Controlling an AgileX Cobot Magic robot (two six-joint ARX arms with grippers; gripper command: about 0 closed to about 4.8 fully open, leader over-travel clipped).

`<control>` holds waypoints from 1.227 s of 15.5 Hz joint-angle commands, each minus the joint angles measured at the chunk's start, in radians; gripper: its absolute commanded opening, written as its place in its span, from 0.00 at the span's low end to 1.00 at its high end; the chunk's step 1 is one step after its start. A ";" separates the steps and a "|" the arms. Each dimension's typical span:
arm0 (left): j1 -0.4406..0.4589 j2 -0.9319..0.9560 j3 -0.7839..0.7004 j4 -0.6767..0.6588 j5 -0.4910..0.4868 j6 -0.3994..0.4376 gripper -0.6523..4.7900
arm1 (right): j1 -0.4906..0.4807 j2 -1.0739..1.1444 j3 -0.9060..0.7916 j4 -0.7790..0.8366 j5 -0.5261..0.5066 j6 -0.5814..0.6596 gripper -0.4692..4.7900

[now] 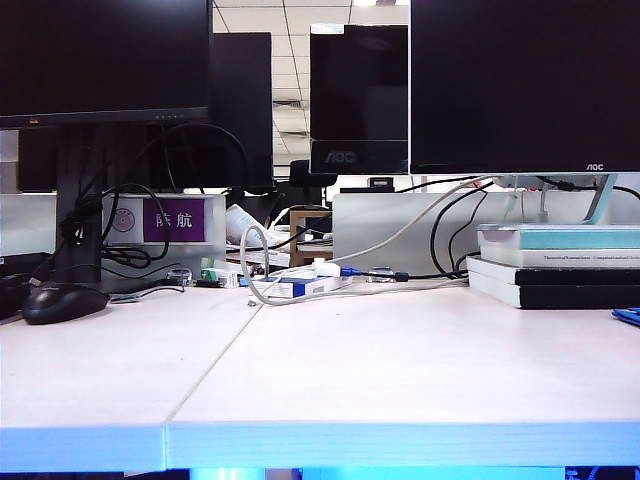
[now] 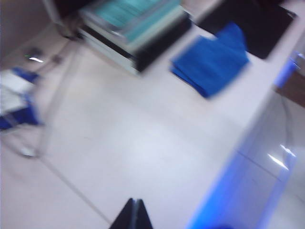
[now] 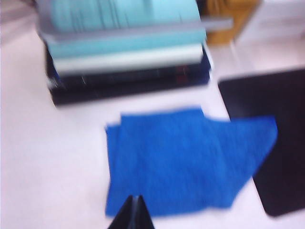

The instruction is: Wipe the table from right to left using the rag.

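Note:
The rag (image 3: 186, 162) is a bright blue fuzzy cloth lying flat on the pale table (image 3: 52, 162), between a stack of books and a black mat. My right gripper (image 3: 135, 198) hangs above the rag's near edge, shut and holding nothing. In the left wrist view the rag (image 2: 212, 62) lies some way off, past bare table (image 2: 133, 133). My left gripper (image 2: 135, 202) is there over the bare top, shut and empty. The exterior view shows neither gripper, only a blue sliver of the rag (image 1: 628, 316) at the far right edge.
A stack of books (image 3: 124, 52) stands just behind the rag, and a black mat (image 3: 267, 138) lies partly under it. Along the back are monitors (image 1: 520, 85), cables with a white adapter (image 1: 300, 287), and a black mouse (image 1: 62, 302) at the left. The table's front edge (image 1: 400, 443) is near.

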 commanded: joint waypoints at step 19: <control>0.000 -0.005 0.033 0.018 0.006 0.027 0.11 | -0.212 0.467 0.005 0.006 -0.044 -0.160 0.53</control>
